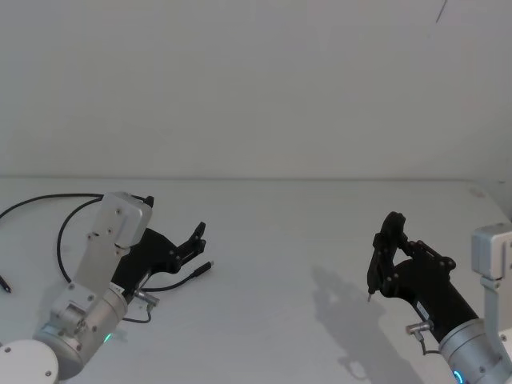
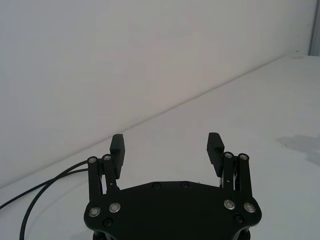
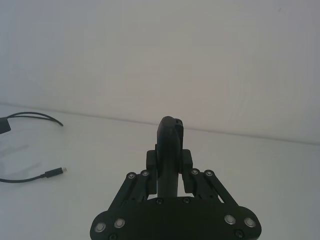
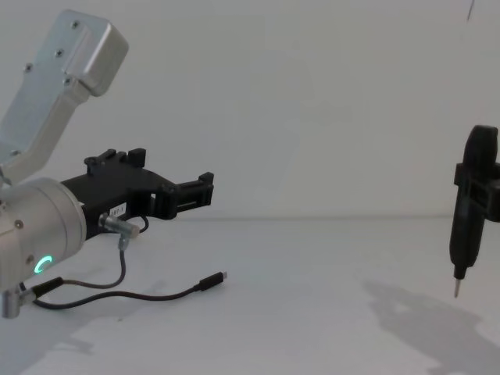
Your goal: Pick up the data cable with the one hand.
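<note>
Plainly, from the head view we saw the left gripper [image 1: 198, 238] spread open, hovering low over the tabletop [image 1: 304, 216]. Its fingertips were near the plug end of the cable [image 1: 192, 275], which lay flat on the surface. The rest of the cable looped away toward the robot's left. The right gripper [image 1: 388, 256] hung well apart on the right, clenched on a slender black tool [image 1: 373, 276] with a thin metal tip.

From the left wrist view, we found the gripper's fingers [image 2: 117, 147] wide apart with nothing between them. Two strands of the cable [image 2: 70, 170] ran off beside them.

From the right wrist view, that gripper [image 3: 169, 155] was closed around the tool [image 3: 169, 132], and the cable's plug [image 3: 55, 172] lay far off on the tabletop.

From the chest view, the left gripper [image 4: 199, 190] was above the cable [image 4: 156, 295] and clear of it, with the plug lying just ahead of the fingertips and below them.

We judged the step to be the approach, with no grasp made yet. The next move called for lowering the open left gripper until its fingers straddled the cable near the plug, then closing on it.
</note>
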